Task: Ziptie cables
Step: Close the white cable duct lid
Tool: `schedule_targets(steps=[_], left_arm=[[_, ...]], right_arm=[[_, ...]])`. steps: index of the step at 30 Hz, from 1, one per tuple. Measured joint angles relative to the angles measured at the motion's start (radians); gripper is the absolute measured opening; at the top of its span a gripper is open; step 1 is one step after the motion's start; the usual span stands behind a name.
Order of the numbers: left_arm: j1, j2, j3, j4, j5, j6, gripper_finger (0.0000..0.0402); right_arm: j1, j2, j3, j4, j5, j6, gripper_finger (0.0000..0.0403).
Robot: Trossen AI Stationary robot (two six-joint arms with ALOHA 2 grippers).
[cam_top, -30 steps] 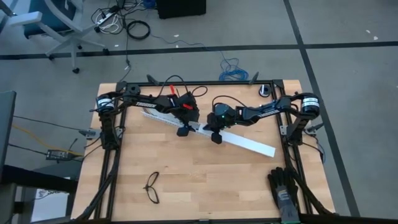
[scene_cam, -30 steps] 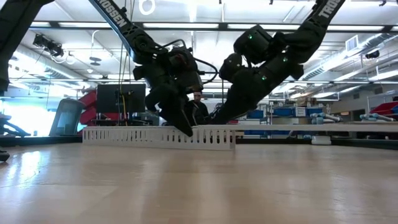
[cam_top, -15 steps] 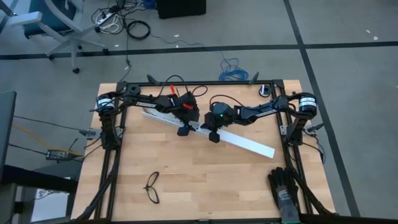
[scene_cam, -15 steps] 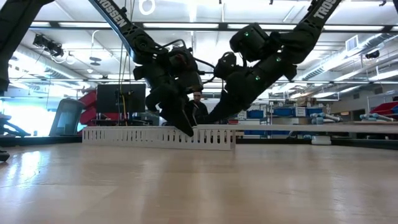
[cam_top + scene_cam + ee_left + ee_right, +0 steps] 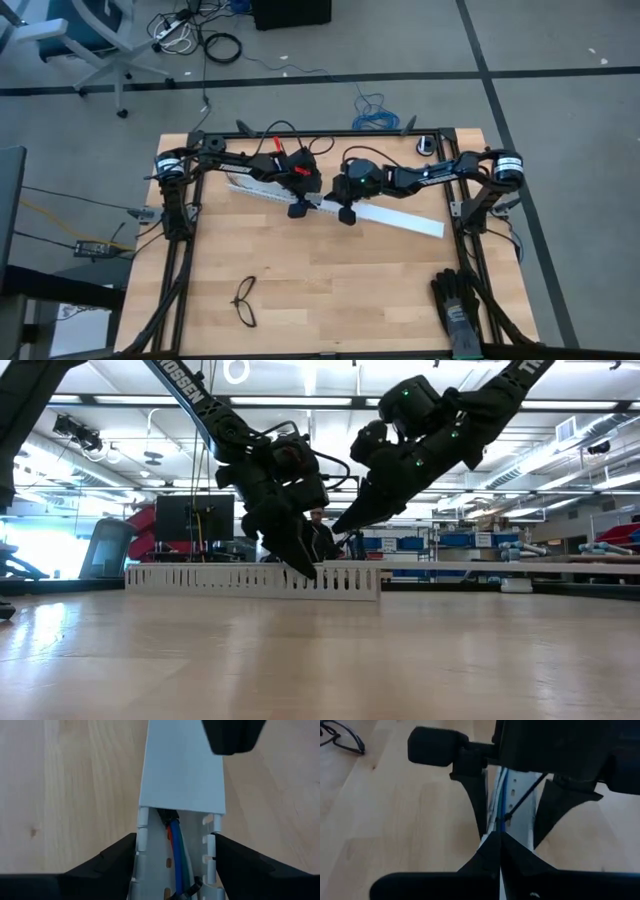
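Observation:
A long white slotted duct point(image 5: 395, 217) lies slantwise across the table's middle, and a flat cover point(image 5: 182, 770) closes its right part. The cables point(image 5: 176, 851), blue, green and red, lie in the open channel, their dark end at the cover's edge. My left gripper point(image 5: 175, 840) straddles the duct. My right gripper point(image 5: 497, 836) hangs shut just above the duct point(image 5: 335, 530), facing the left one. The ziptie point(image 5: 525, 796), a thin dark strip, runs from the cables up toward my left gripper. My left gripper takes the duct between its two fingers, one on each slotted side wall point(image 5: 142, 840), beside the cover's edge. The fingers slant down from the far left and lie across the duct, which rests on the table. My right gripper shows no ziptie at its shut fingertips, slanting down from the table's right. The strip runs from my left gripper's side into the duct.
Black thin-framed glasses point(image 5: 245, 302) lie near the front edge, left of the middle. A black glove point(image 5: 455, 305) lies at the near right corner. Bare wood spreads in front of the duct. Black frame rails border the table.
My right gripper has risen from the duct's top to a little above it, staying shut. The duct has turned slightly on the table: its right end has swung toward the far edge while the part in my left gripper stayed.

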Motion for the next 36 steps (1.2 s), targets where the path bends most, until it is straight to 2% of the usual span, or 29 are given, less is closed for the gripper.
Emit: schedule_targets(steps=[7,17,30,36], left_arm=[[0.0,0.0,0.0,0.007,-0.005,-0.021,0.0263],[-0.004,0.0,0.0,0.01,-0.041,-0.022,0.0308],[0.004,-0.02,0.001,-0.018,-0.048,-0.043,0.031],[0.004,-0.02,0.001,-0.084,-0.046,-0.03,0.031]], right_arm=[[0.015,-0.032,0.0,-0.062,0.006,0.019,0.0],[0.042,-0.033,0.0,-0.114,0.055,0.023,0.0],[0.007,-0.033,0.001,-0.154,0.056,0.011,0.0],[0.007,-0.005,0.001,-0.167,0.048,0.016,0.0]])
